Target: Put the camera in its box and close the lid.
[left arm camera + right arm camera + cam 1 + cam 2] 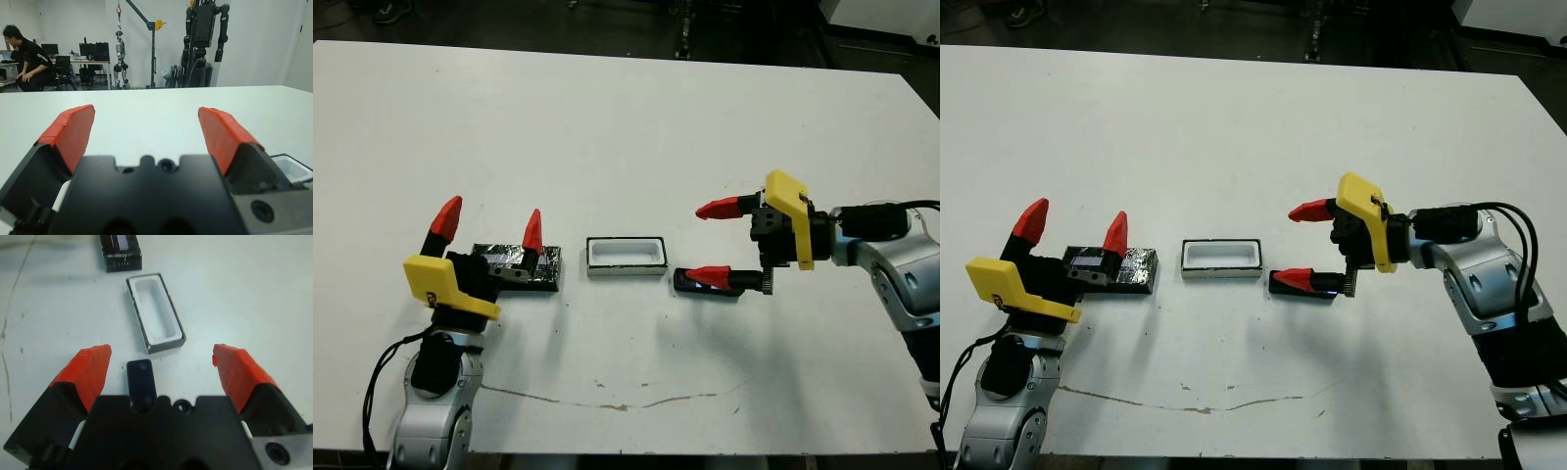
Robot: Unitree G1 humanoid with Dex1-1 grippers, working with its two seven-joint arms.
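On the robot's left side, the left gripper (489, 227) has its two red-tipped fingers spread wide apart and holds nothing. The fingers point up and away from the robot, and the arm rises from the near edge of the white table (626, 117) with its yellow bracket just below the fingers. The lid (544, 265), a flat glossy black cover with silvery glints, lies on the table directly under and beyond this gripper; the gripper's black body covers part of it in the head views, and whether they touch cannot be told. In the left wrist view a person (27, 58) sits at a desk far beyond the table.

Just to the right of the lid, with a narrow gap between them, sits the box (626, 257), a shallow tray, white inside with a dark rim, open and with nothing in it.

Further right, near the box but apart from it, the camera (141, 379) lies flat on the table, its end facing the box's short side. The right gripper (717, 242) is over it, its fingers wide apart and closed on nothing. The right arm reaches in from the right, roughly level with the table, the fingers pointing toward the box. In the head view the nearer finger lies over the camera, while the farther finger stands well clear. In the right wrist view the camera sits between the two fingers, close to the gripper's body and nearer one finger.
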